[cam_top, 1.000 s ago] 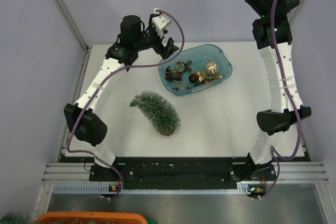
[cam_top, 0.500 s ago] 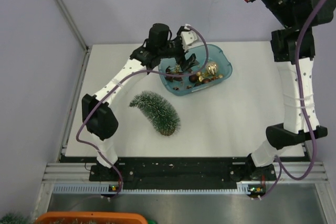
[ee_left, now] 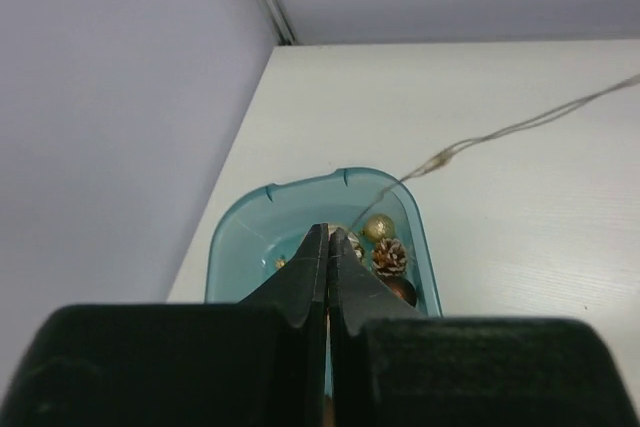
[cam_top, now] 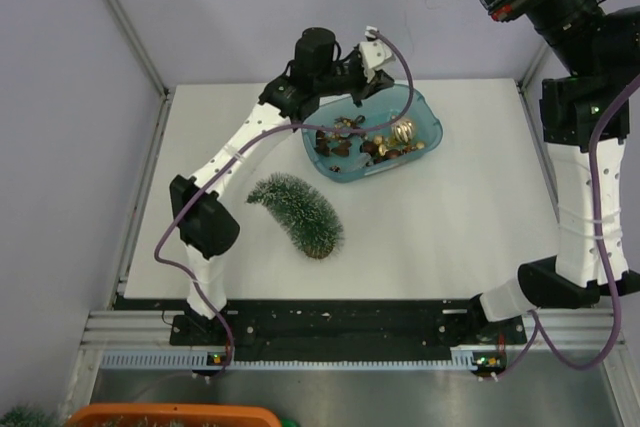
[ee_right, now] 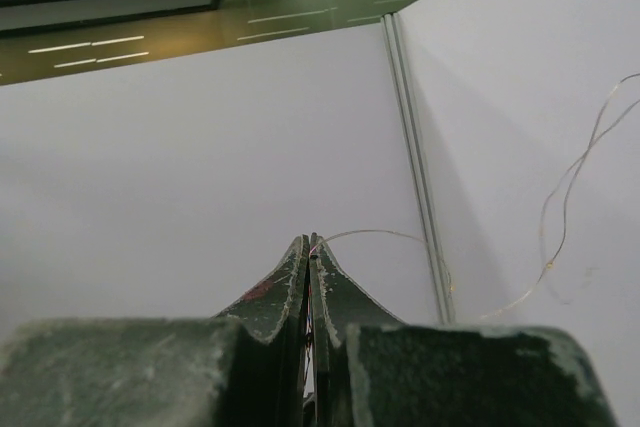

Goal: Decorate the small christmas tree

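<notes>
- Swinging farther toward 3 o'clock than a second ago, the left arm now hangs over the blue tray (cam_top: 428, 119). The left claw (ee_left: 328, 238) has gone from wide apart to tips together, and I cannot tell whether anything is pinched.
- The right claw (ee_right: 308, 243), high at 2 o'clock, has drifted toward 3 o'clock and is clamped on a thin wire (ee_right: 370, 233).
- The small christmas tree (cam_top: 298, 212) lies on its side mid-surface (cam_top: 450, 217), at 7 o'clock from the tray and apart from it.
- The tray holds a gold ball (cam_top: 403, 130), a pinecone (ee_left: 390, 257) and dark baubles; the left forearm covers its 10 o'clock rim.
</notes>
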